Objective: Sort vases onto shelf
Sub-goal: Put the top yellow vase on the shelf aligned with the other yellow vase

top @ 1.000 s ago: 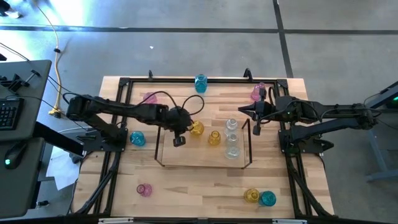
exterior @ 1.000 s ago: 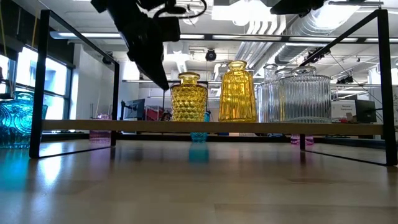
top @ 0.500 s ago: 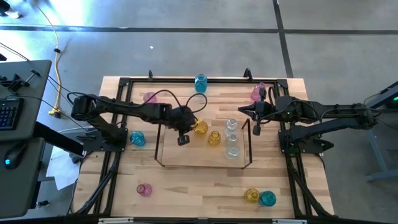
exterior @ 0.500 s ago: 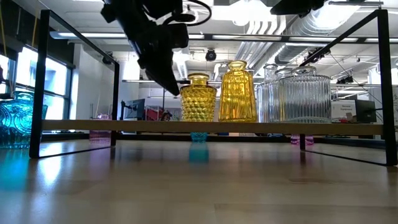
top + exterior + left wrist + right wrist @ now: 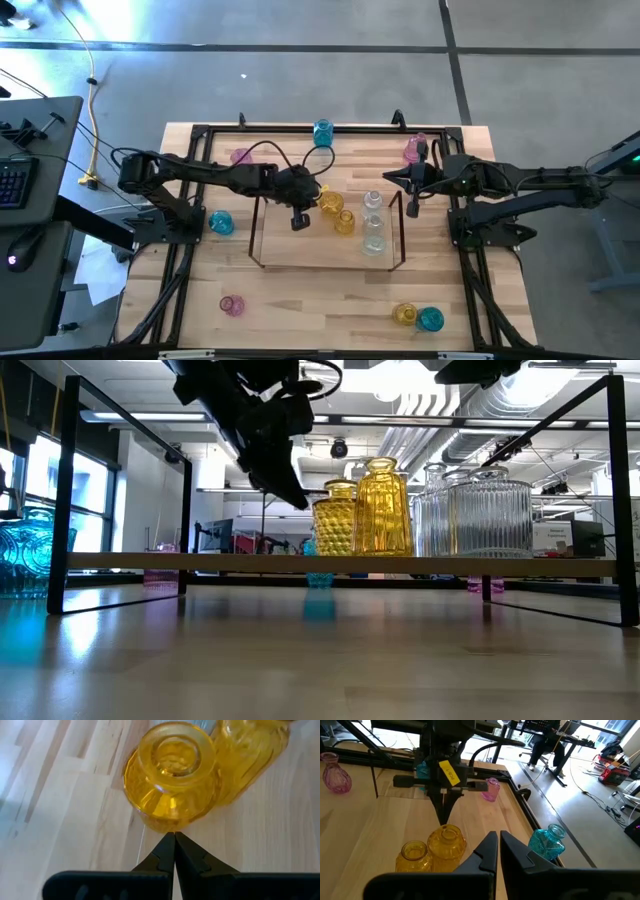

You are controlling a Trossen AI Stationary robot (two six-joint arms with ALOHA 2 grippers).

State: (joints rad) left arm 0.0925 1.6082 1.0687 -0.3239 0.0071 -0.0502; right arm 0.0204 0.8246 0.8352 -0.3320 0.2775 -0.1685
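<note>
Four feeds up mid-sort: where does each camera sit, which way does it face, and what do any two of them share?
High view: overhead, looking straight down on the shelf; both arms show, left gripper over the shelf, right gripper waiting by its end.
Low view: table height, level across the shelf; the left arm hangs in from above.
Left wrist view: looks down past its shut fingers at the round yellow vase.
Right wrist view: looks across the shelf past shut fingers at the left gripper.
Shared: all four show that yellow vase.

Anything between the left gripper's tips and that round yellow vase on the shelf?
No: in the left wrist view the shut left gripper meets the round yellow vase directly.
</note>
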